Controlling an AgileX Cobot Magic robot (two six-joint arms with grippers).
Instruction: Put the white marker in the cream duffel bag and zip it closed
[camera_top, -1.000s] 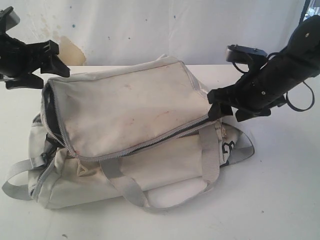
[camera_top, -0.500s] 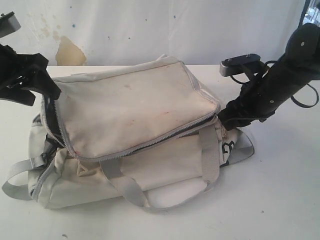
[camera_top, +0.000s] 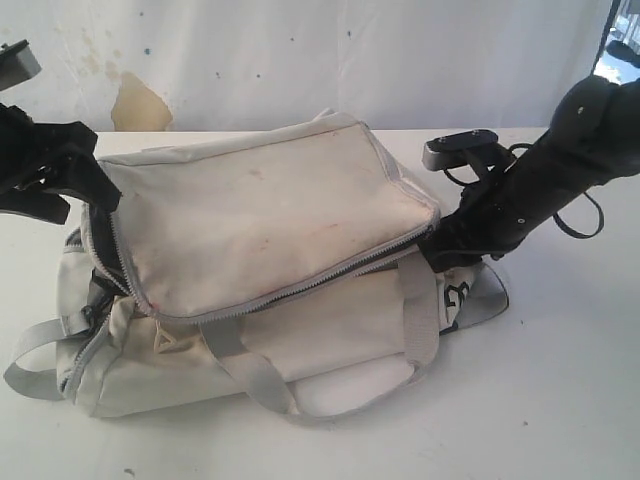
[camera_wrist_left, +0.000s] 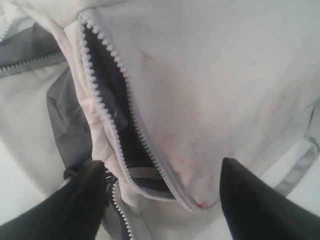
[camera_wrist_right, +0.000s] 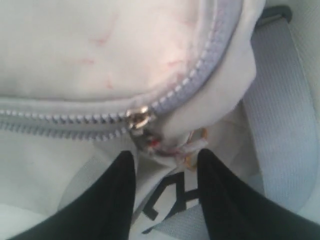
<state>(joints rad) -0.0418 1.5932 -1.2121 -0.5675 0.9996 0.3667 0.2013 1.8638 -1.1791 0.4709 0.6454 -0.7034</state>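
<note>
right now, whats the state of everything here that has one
cream duffel bag: flap laid down, not zipped
main zipper: open, dark lining showing in the gap
zipper slider: at the bag's right end
left gripper: open, straddling the flap's left corner
right gripper: open, just short of the slider
white marker: not in view

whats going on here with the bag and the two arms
Two robot arms are working on the cream duffel bag lying on the table. The left gripper is at the bag's open left corner, jaws wide apart, where the dark lining shows. The right gripper is at the other end, jaws apart just below the zipper slider. The bag is not yet zipped, and the white marker shows in no view.
</note>
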